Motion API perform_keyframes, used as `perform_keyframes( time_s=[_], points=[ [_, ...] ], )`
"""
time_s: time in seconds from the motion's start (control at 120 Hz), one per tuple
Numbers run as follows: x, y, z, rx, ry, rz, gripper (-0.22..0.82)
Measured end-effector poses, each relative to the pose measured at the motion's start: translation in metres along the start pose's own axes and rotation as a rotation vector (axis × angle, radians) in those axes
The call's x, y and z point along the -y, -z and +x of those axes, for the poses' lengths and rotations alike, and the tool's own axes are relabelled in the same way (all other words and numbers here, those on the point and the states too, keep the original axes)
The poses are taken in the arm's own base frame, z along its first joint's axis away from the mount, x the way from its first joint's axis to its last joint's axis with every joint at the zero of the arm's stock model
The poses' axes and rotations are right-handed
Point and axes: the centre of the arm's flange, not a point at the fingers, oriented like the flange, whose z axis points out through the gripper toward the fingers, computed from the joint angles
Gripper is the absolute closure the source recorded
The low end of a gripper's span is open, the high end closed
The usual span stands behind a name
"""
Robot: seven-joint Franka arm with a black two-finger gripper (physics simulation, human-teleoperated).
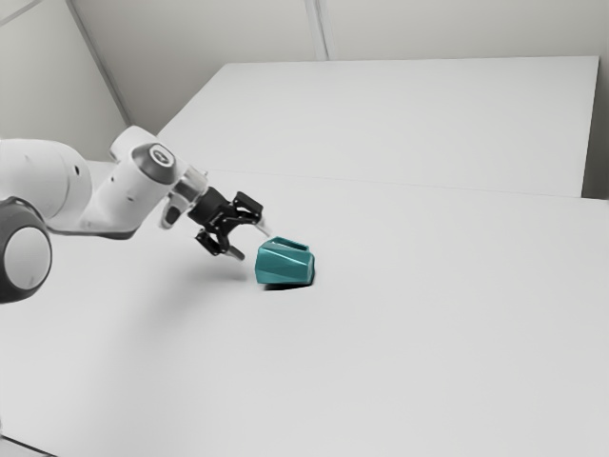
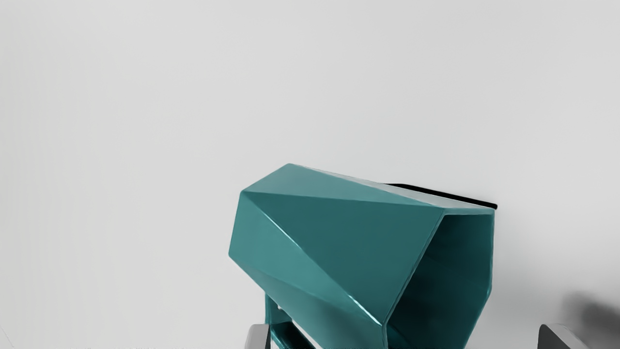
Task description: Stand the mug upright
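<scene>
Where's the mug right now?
The mug lies on its side on the table, just to the exterior view's right of the open gripper.

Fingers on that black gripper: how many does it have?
2. In the wrist view, one finger is by the handle of the teal mug; the other finger stands out past its open mouth.
</scene>
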Motion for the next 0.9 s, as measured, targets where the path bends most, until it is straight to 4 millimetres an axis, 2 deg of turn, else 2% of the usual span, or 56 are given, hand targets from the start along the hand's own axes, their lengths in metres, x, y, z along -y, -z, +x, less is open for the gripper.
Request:
perform_keyframes(
  time_s=[0.208,0.358,0.458,0.5,0.617,0.683,0.792,0.9],
  points=[
    [0.013,-0.015,-0.001,0.020,0.030,0.074,0.00],
    [0.010,-0.032,-0.001,0.012,0.071,0.121,0.00],
    [0.009,-0.037,-0.002,0.011,0.084,0.132,0.01],
    [0.010,-0.037,-0.002,0.012,0.082,0.130,0.08],
    [0.009,-0.036,-0.002,0.011,0.070,0.111,0.39],
    [0.011,-0.034,-0.002,0.014,0.062,0.106,0.52],
    [0.020,-0.029,-0.004,0.023,0.041,0.102,0.65],
    [0.029,-0.023,-0.006,0.034,0.020,0.099,0.71]
  ],
)
